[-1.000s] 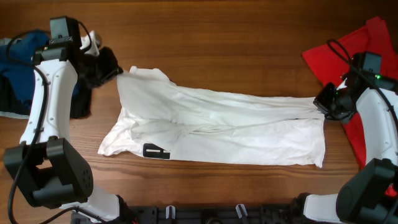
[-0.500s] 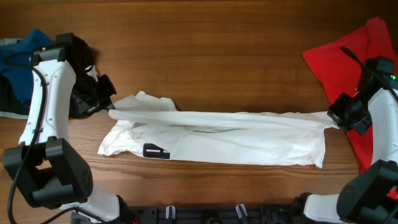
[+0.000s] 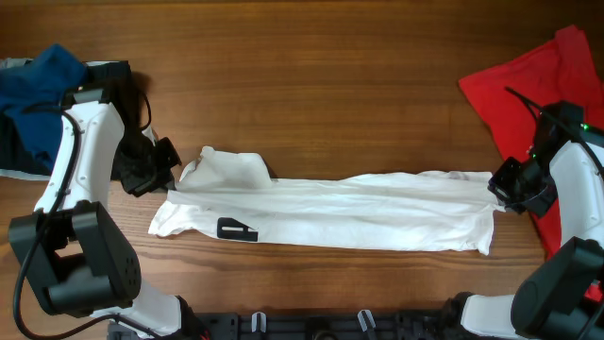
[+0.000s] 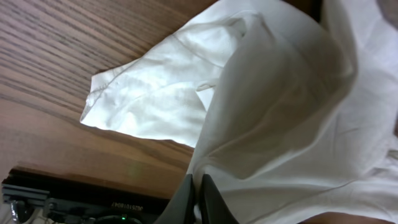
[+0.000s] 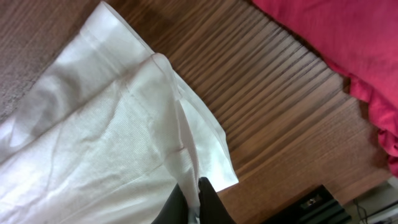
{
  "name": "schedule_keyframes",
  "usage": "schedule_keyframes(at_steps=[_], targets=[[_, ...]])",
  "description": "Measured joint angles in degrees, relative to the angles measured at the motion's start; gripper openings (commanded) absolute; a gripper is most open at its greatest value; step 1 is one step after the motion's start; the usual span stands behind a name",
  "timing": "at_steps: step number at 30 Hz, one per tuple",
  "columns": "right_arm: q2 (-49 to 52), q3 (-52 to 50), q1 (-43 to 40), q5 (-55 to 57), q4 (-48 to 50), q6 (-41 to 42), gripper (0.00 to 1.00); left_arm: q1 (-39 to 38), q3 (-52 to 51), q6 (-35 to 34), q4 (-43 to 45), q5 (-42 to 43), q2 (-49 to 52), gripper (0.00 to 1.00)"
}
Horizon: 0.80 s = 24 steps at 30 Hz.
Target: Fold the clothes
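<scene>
Pose: left arm bent over left side of table; left gripper low, pinched tight on left end of white T-shirt. right arm angled inward; right gripper clamped on opposite end (cloth between fingertips). Shirt partly lifted, long band stretched between both; black label mark front-left.

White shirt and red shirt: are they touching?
Apart. The right wrist view shows bare table between the white shirt and the red shirt.
</scene>
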Motion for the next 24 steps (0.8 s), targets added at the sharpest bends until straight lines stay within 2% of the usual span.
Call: schedule_keyframes(at_steps=[11,24], targets=[[0.00,-0.31,0.00,-0.02,-0.37,-0.02,0.04,-0.02,-3.17,-2.19,1.31,-4.22,0.00,0.04],[0.00,-0.35,0.00,-3.56,-5.01,-2.19,0.04,-0.02,-3.17,-2.40,2.43,-4.83,0.00,0.04]])
